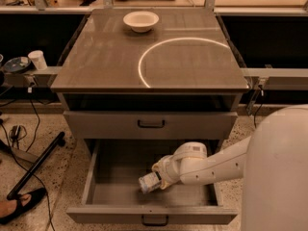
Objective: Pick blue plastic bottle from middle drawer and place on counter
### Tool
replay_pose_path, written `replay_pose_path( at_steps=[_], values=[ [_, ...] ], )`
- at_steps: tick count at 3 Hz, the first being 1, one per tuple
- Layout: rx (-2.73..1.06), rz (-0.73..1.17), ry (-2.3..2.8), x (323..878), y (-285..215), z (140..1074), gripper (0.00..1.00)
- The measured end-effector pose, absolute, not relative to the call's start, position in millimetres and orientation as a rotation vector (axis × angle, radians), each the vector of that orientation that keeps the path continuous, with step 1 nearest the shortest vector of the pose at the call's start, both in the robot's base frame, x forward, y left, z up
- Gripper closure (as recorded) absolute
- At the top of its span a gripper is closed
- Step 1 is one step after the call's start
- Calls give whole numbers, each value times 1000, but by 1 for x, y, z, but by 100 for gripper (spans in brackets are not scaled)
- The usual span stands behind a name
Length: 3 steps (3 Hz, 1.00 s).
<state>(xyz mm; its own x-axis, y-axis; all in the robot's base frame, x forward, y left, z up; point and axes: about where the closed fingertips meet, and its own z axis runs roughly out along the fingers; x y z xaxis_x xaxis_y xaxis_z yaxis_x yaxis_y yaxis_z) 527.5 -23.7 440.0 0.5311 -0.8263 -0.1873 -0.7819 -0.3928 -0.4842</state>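
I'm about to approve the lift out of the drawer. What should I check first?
1. The middle drawer is pulled fully open: ok.
2. The gripper is down inside the drawer, at the blue plastic bottle: ok.
3. The gripper is closed on the bottle: ok.
4. The upper drawer is closed, so it does not overhang the way up: ok.
5. The counter has free surface for the bottle. The bowl sits only at its far edge: ok.
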Motion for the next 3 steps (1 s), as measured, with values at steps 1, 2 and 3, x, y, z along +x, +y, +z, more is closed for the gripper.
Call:
replay_pose_path(
  at_steps=[1,2,3],
  values=[
    [-2260,-120,1290,528,-21,451,100],
    [-2268,-127,1271,528,-18,464,100],
    [-2277,-131,1262,526,-14,475,100]
  ],
)
